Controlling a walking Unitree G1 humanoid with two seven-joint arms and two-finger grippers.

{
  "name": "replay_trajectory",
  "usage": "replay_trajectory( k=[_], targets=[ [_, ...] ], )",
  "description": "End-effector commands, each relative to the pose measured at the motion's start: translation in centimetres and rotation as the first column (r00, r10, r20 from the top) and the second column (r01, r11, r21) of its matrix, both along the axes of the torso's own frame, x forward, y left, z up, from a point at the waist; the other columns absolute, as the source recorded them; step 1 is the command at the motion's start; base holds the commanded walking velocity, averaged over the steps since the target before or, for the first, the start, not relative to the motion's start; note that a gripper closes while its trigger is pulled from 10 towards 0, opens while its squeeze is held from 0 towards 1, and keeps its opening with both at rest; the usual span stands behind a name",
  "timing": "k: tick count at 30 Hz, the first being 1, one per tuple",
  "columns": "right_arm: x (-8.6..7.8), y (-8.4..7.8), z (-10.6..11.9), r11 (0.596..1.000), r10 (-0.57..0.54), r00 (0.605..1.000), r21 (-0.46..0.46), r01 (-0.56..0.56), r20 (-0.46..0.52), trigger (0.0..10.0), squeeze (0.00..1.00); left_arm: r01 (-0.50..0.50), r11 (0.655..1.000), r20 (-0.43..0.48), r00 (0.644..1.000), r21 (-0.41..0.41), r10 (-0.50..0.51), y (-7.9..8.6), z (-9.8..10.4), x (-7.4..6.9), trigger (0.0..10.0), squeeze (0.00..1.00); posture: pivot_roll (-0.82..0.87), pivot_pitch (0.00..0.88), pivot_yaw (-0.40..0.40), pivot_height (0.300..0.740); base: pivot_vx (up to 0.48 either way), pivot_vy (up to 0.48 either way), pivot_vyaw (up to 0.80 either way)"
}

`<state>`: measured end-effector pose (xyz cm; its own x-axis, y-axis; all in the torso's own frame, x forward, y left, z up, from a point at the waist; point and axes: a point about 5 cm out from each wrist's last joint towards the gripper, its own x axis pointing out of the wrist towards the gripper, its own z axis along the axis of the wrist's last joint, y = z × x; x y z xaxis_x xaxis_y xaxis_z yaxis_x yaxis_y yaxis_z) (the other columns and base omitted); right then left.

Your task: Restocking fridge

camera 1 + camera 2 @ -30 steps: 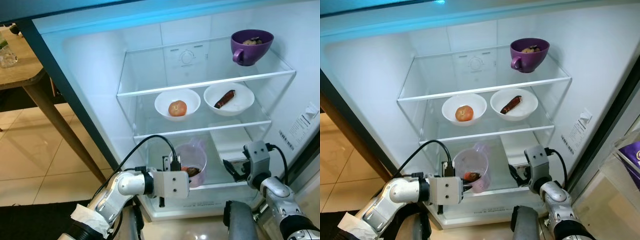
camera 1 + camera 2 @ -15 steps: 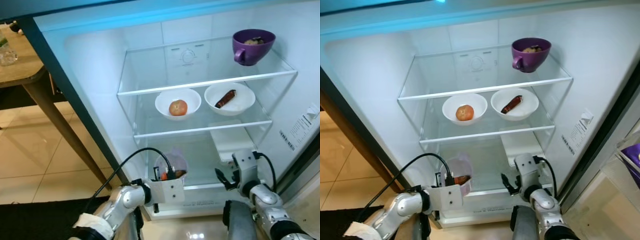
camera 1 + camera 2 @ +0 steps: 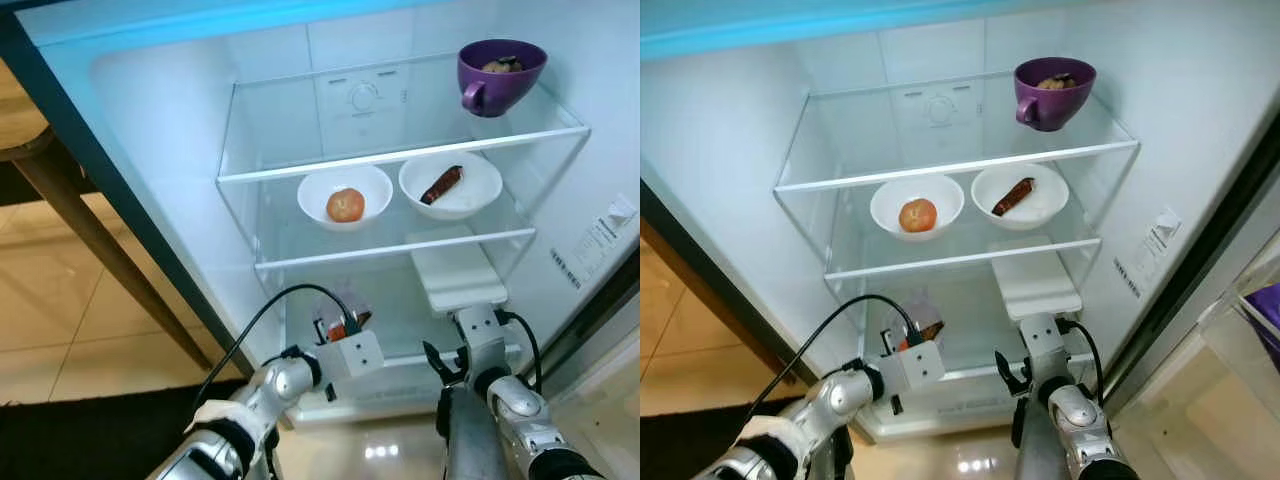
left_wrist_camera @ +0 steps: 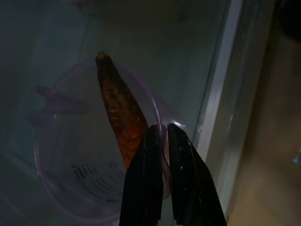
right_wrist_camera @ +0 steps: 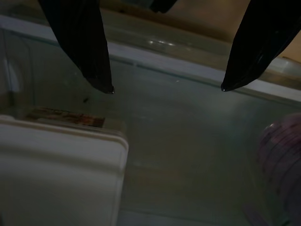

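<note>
In the left wrist view my left gripper point(image 4: 162, 127) is shut on the rim of a clear plastic measuring cup point(image 4: 70, 160) that holds an orange-brown carrot-like piece point(image 4: 117, 113). The cup point(image 3: 340, 318) is at the front left of the fridge's bottom glass shelf point(image 3: 400, 320). My right gripper point(image 5: 167, 88) is open, fingers wide apart, just in front of that shelf's white front rail. It hangs beside the cup, to its right point(image 3: 445, 360), and holds nothing.
A purple mug point(image 3: 500, 72) stands on the top shelf. Two white bowls sit on the middle shelf, one with a round red fruit point(image 3: 345, 195) and one with a dark sausage-like piece point(image 3: 450, 183). A white box point(image 3: 455, 275) fills the bottom shelf's right. Table legs point(image 3: 90, 250) stand left.
The camera has shifted. My left gripper has carried the cup to the left and down onto the bottom shelf. The right gripper has dropped toward the shelf's front rail.
</note>
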<state>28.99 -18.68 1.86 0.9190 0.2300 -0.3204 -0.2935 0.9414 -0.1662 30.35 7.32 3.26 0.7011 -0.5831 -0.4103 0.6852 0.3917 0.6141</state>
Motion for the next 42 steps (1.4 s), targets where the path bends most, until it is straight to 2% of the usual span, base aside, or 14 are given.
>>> replay_trajectory(
  k=[1,5,13,20,21,22,23,31,38,40,42],
  targets=[
    [-0.6,0.5,-0.4,1.000,0.014,1.000,0.002,-0.014,-0.004,10.0,0.00,-0.002,1.000,0.001,1.000,0.022,0.002,0.1,-0.5,-0.2,10.0,0.00,-0.03,0.235,0.098,0.447,0.000,0.000,0.00],
    [-1.5,0.6,-0.4,1.000,0.003,1.000,0.007,-0.004,0.020,10.0,0.00,-0.004,0.999,0.013,1.000,0.040,0.004,0.4,-0.3,0.3,10.0,0.00,-0.07,0.287,0.114,0.447,0.000,0.000,0.00],
    [-2.1,0.5,0.0,1.000,-0.020,0.999,0.012,0.020,0.050,10.0,0.00,0.027,0.998,0.082,0.996,0.053,-0.031,-0.4,0.6,1.0,10.0,0.00,-0.09,0.328,0.123,0.447,0.000,0.000,0.00],
    [-2.6,0.5,0.2,1.000,-0.024,0.998,0.006,0.024,0.053,10.0,0.00,0.018,0.999,0.074,0.997,0.032,-0.020,-0.6,0.9,1.3,10.0,0.00,-0.11,0.341,0.122,0.447,0.000,0.000,0.00],
    [-2.7,0.4,0.2,1.000,-0.026,0.998,0.005,0.025,0.053,10.0,0.00,0.012,1.000,0.073,0.997,0.024,-0.014,-0.7,1.0,1.4,10.0,0.20,-0.11,0.342,0.122,0.447,0.000,0.000,0.00],
    [-2.8,0.4,0.3,1.000,-0.028,0.998,0.003,0.028,0.053,10.0,0.00,0.003,1.000,0.075,0.997,0.006,-0.003,-0.7,1.2,1.6,10.0,0.76,-0.11,0.343,0.121,0.447,0.000,0.000,0.00],
    [-2.9,0.4,0.4,1.000,-0.030,0.998,0.002,0.030,0.054,10.0,0.00,-0.009,1.000,0.077,0.997,-0.013,0.009,-0.7,1.4,1.7,10.0,1.00,-0.12,0.344,0.120,0.447,0.000,0.000,0.00],
    [-2.8,0.4,0.8,0.999,-0.032,0.998,-0.003,0.032,0.054,10.0,0.00,-0.042,0.997,0.085,0.995,-0.062,0.047,-0.4,2.2,2.4,10.0,1.00,-0.11,0.337,0.117,0.447,0.000,0.000,0.00],
    [-2.6,0.5,1.0,1.000,-0.030,0.998,0.000,0.030,0.054,10.0,0.00,-0.046,0.990,0.155,0.986,-0.134,0.067,-0.2,4.2,3.5,10.0,1.00,-0.11,0.322,0.112,0.447,0.000,0.000,0.00],
    [-2.6,0.5,1.0,1.000,-0.030,0.998,0.000,0.030,0.054,10.0,0.00,-0.046,0.990,0.155,0.986,-0.134,0.067,-0.2,4.2,3.5,10.0,1.00,-0.11,0.322,0.112,0.447,0.000,0.000,0.00],
    [-2.4,0.6,1.2,1.000,-0.029,0.998,0.002,0.029,0.055,10.0,0.00,-0.031,0.985,0.189,0.980,-0.172,0.064,-0.2,5.3,4.0,10.0,1.00,-0.10,0.319,0.110,0.447,0.000,0.000,0.00]
  ],
)
